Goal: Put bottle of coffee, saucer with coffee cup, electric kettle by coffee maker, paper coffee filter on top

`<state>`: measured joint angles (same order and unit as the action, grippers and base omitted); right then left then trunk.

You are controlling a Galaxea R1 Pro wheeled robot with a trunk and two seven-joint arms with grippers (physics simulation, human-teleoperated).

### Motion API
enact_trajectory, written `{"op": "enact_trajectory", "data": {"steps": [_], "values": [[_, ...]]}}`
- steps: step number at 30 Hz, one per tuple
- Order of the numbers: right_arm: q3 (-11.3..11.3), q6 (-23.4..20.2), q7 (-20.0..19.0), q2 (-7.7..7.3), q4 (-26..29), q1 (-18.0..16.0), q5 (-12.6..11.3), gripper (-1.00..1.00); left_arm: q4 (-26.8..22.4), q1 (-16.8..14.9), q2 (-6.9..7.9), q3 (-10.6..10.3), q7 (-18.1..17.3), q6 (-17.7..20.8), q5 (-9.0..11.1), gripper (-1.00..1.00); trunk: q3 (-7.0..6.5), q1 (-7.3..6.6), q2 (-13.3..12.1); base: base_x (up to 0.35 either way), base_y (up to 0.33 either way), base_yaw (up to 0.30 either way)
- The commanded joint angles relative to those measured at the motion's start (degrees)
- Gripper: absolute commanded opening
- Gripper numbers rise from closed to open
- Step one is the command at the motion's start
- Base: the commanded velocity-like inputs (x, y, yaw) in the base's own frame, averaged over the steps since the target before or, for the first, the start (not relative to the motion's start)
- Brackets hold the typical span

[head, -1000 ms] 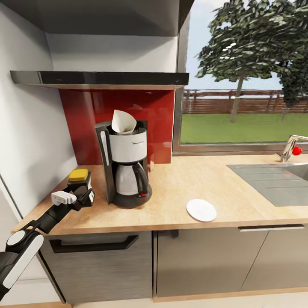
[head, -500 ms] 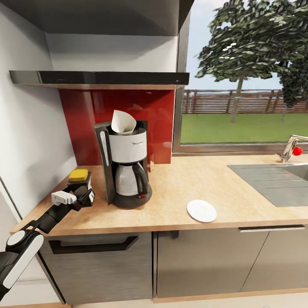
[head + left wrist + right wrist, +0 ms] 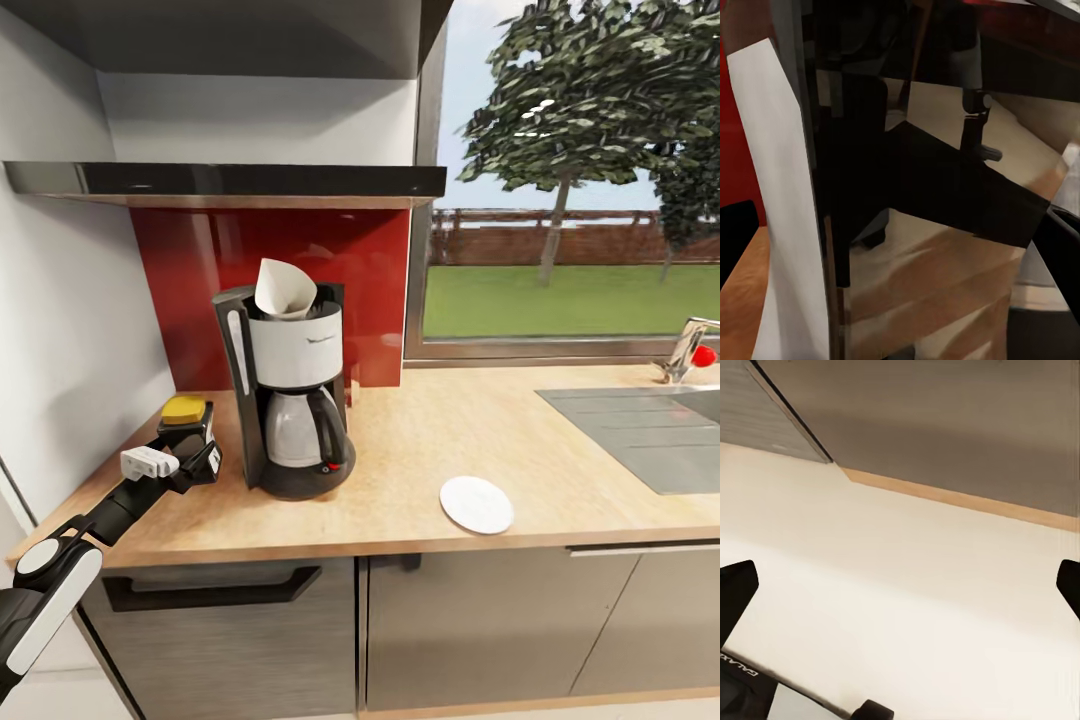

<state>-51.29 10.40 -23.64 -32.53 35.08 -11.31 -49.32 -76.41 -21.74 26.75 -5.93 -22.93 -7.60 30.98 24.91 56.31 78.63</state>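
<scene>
the camera has shifted; nothing on the wood-grain countertop [image 3: 520,445] has moved. left fingers [image 3: 196,452] still clasp the gold-capped bottle of coffee [image 3: 187,424] beside the glossy coffee maker [image 3: 288,400]; right fingers [image 3: 735,589] spread wide.

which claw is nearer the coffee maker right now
Left. The left claw is holding the bottle of coffee above the kitchen countertop, just beside the coffee maker. The right claw hangs low, open, facing the floor by the cabinet base.
</scene>
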Motion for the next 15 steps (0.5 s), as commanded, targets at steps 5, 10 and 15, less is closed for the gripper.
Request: {"op": "enact_trajectory", "data": {"steps": [5,10,15], "values": [[-0.47,0.32,-0.06,-0.05,-0.02,-0.11,-0.6,1.0,0.11,-0.05,0.06,-0.13,-0.1,-0.14,0.48,-1.0,0.06,0.01,0.04,0.025,0.0,0.0],[-0.47,0.32,-0.06,-0.01,-0.04,-0.11,-0.6,1.0,0.11,-0.05,0.06,-0.13,-0.1,-0.14,0.48,-1.0,0.06,0.01,0.04,0.156,0.0,0.0],[-0.47,0.32,-0.01,-0.01,-0.08,-0.11,-0.6,1.0,0.12,-0.04,0.06,-0.13,-0.1,-0.14,0.48,-1.0,0.06,0.01,0.04,0.064,0.0,0.0]]}}
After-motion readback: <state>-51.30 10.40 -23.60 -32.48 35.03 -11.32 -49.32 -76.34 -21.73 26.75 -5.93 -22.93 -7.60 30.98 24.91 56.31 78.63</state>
